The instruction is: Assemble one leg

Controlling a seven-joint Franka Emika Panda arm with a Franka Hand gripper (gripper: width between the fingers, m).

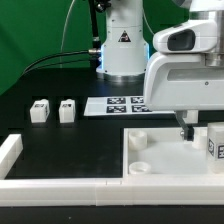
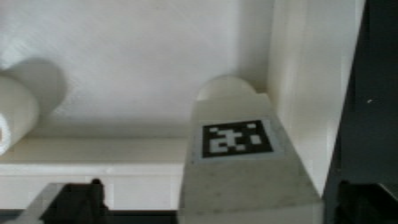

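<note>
Right now gripper (image 1: 186, 131) hangs low over the panel (image 1: 160, 160), by its rim. Wrist view: fingers (image 2: 71, 200) open around a leg (image 2: 240, 150), tag facing cam, tip near a round boss (image 2: 15, 105). Two spare legs (image 1: 52, 110) sit apart on the table. Step, imo: seating the leg. Next needs a grip on the leg.

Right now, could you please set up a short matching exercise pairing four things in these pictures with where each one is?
Things:
1. the leg
2. two spare legs
3. marker board
4. panel

Places:
A. flat on the table before the robot base
B. side by side at the exterior view's left
C. between the gripper's fingers, over the panel
D. lower right of the exterior view

Pairs: 1-C, 2-B, 3-A, 4-D
</note>
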